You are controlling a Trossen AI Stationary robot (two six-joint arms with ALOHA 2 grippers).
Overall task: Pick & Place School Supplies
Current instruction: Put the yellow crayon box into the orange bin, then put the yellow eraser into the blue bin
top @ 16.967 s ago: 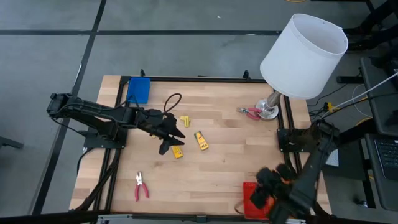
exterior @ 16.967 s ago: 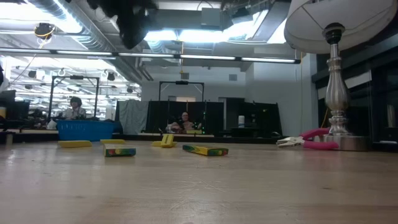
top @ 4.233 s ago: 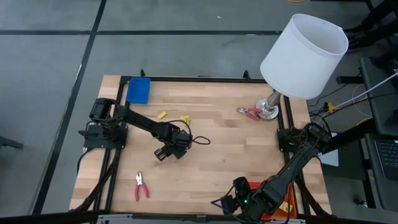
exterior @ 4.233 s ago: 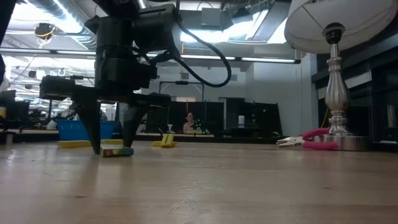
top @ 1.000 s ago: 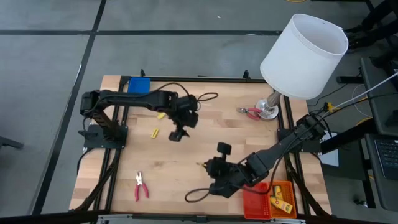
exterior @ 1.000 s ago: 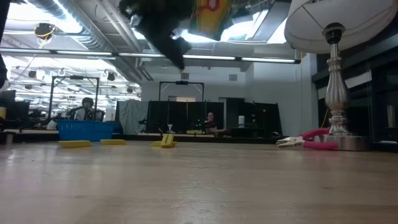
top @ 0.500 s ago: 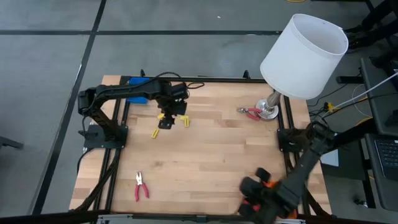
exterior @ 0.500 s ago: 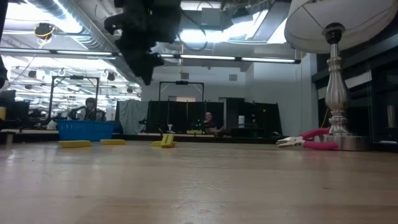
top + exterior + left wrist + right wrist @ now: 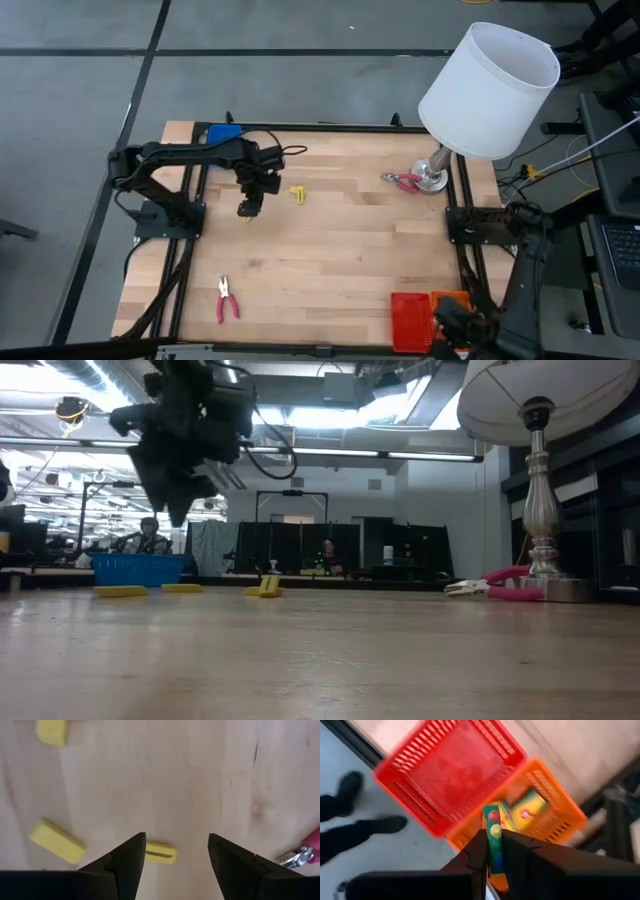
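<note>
My left gripper [image 9: 247, 206] hangs open above the table's far left part, fingers pointing down. In the left wrist view, a small yellow piece [image 9: 161, 852] lies on the wood below its open fingers [image 9: 176, 845], with two more yellow pieces [image 9: 56, 841] [image 9: 52, 731] beside it. My right gripper [image 9: 493, 834] is at the near right corner [image 9: 453, 322], shut on a yellow-green packet [image 9: 494, 827] above the orange tray [image 9: 560, 820]. Another packet [image 9: 526, 809] lies in that tray. Red-handled pliers lie near the front left [image 9: 228, 299] and by the lamp base [image 9: 403, 181]. My right gripper pinches the packet between its two fingers, and the packet's free end [image 9: 493, 817] sticks out beyond the fingertips. The fingers point down from above. The packet is lifted clear, over the orange tray's near edge.
A red tray [image 9: 408, 316] stands beside the orange tray [image 9: 452, 298]; a blue tray [image 9: 222, 134] is at the far left corner. A white-shaded lamp [image 9: 487, 90] stands at the far right. A person's shoes [image 9: 385, 825] show on the floor by the near edge.
My right gripper has carried the packet from the table's middle toward the near right corner, ending over the trays. My left gripper has moved toward the table's left edge and stayed open, now over the yellow pieces.
</note>
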